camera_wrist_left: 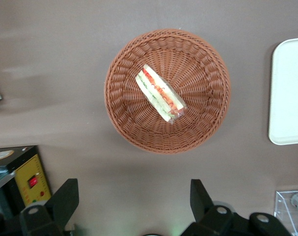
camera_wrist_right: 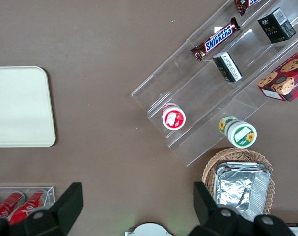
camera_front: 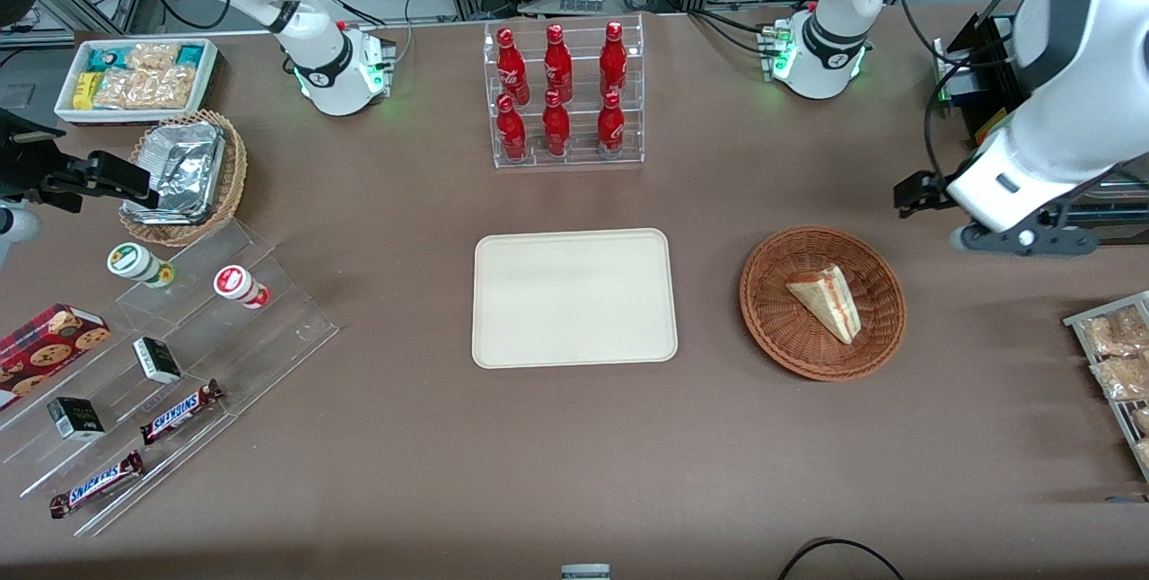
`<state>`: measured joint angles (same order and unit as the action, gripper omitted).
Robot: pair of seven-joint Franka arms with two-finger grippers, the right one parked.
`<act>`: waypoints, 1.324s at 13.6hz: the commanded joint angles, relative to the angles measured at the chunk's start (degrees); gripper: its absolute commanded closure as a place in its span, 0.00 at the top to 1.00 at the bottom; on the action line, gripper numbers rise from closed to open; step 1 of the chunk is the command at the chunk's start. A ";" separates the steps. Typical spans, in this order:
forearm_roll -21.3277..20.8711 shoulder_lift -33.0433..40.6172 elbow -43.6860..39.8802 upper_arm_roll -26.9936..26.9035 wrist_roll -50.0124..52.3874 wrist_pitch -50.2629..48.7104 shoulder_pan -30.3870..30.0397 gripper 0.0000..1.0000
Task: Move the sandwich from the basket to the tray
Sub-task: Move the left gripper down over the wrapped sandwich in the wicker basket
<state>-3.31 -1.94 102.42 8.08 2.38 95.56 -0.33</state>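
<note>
The triangular pale-bread sandwich (camera_front: 827, 302) with red and green filling lies in the round reddish-brown wicker basket (camera_front: 774, 321), beside the flat cream rectangular tray (camera_front: 574, 298). The gripper (camera_wrist_left: 134, 204) hangs above the brown worktop (camera_front: 574, 454) just outside the basket rim, fingers spread wide, holding nothing.

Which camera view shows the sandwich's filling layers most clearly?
The left wrist view: the open gripper hangs high above the basket, so the sandwich shows its red and green layers. In the front view the sandwich shows mainly pale bread with a thin red edge. The right wrist view does not show it.
</note>
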 commanded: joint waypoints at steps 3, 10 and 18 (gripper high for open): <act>0.23 0.88 14.27 -0.17 0.43 16.38 -0.11 1.00; 0.15 -6.14 20.36 0.00 29.89 32.83 1.46 1.00; -0.12 -10.37 20.89 -0.09 52.81 38.83 2.70 1.00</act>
<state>-3.21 -12.52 123.02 8.14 52.98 134.11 2.18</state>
